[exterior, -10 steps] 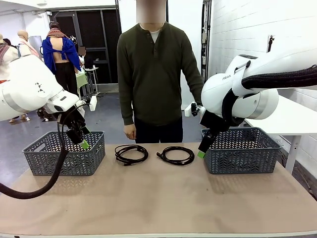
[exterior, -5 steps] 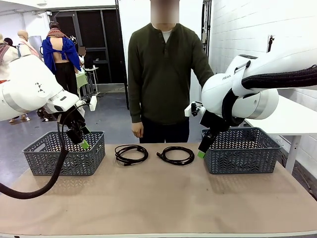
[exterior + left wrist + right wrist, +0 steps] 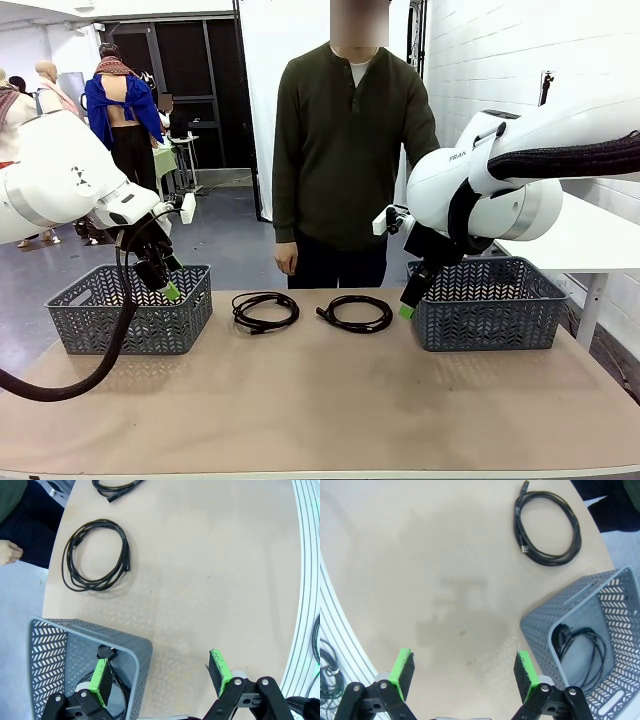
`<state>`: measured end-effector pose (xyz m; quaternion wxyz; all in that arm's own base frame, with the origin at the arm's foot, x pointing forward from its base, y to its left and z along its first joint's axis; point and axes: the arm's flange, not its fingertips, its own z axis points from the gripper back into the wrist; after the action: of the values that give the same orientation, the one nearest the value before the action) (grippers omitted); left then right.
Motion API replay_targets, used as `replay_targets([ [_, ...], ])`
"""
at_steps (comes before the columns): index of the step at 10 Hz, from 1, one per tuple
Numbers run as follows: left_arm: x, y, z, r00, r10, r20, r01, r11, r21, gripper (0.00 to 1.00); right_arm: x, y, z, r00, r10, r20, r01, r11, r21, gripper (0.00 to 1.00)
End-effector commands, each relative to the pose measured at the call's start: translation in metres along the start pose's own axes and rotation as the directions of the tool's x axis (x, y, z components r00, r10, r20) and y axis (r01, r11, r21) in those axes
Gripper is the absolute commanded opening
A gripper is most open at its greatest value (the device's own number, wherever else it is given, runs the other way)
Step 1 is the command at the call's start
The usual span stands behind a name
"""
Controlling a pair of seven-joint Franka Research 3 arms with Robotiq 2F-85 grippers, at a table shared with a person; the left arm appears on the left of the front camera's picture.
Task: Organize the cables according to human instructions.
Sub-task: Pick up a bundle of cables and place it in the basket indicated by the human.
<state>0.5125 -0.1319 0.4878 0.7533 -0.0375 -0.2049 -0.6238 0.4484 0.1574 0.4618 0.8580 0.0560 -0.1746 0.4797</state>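
The surface has a broad bare stretch on the robot's side, running unbroken from the near edge up to the line of the two grey baskets. The left basket sits near the left edge and the right basket near the right edge, both towards the far side. Between them, close to the far edge where the person stands with one hand hanging down, two cables lie flat and well apart from either basket. The left cable is a slightly oval coil whose plug ends lie against the coil itself. The right cable is also oval. In the front view its long axis runs across the surface, with one plug end poking out to the left, towards the other coil. A narrow gap of bare surface separates the two coils. A third cable lies inside the left basket, and a fourth cable is loosely coiled in the right basket. The left pincer hangs with its fingers spread wide and nothing between them, one finger over the basket's inner corner and the other over bare surface. The right pincer is likewise spread wide and empty, above open surface just beside the right basket's inner wall.
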Motion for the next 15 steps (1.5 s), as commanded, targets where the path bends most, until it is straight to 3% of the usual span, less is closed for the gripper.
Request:
replay_targets([
  [1, 0.001, 0.001, 0.002, 1.0, 0.003, 0.004, -0.003, 1.0, -0.007, 1.0, -0.001, 0.0, -0.001, 1.0, -0.003, -0.001, 0.003, 1.0, -0.002, 1.0],
  [8, 0.001, 0.001, 0.002, 1.0, 0.003, 0.004, -0.003, 1.0, -0.007, 1.0, 0.007, -0.004, 0.002, 0.999, -0.031, -0.013, 0.031, 0.999, -0.006, 1.0],
  [12, 0.001, 0.001, 0.002, 1.0, 0.003, 0.004, -0.003, 1.0, -0.007, 1.0, 0.066, -0.024, -0.009, 0.992, -0.045, -0.121, 0.042, 0.999, -0.026, 1.0],
  [15, 0.001, 0.001, 0.002, 1.0, 0.003, 0.004, -0.003, 1.0, -0.007, 1.0, 0.107, -0.034, -0.036, 0.99, -0.066, -0.12, 0.063, 0.998, -0.03, 1.0],
])
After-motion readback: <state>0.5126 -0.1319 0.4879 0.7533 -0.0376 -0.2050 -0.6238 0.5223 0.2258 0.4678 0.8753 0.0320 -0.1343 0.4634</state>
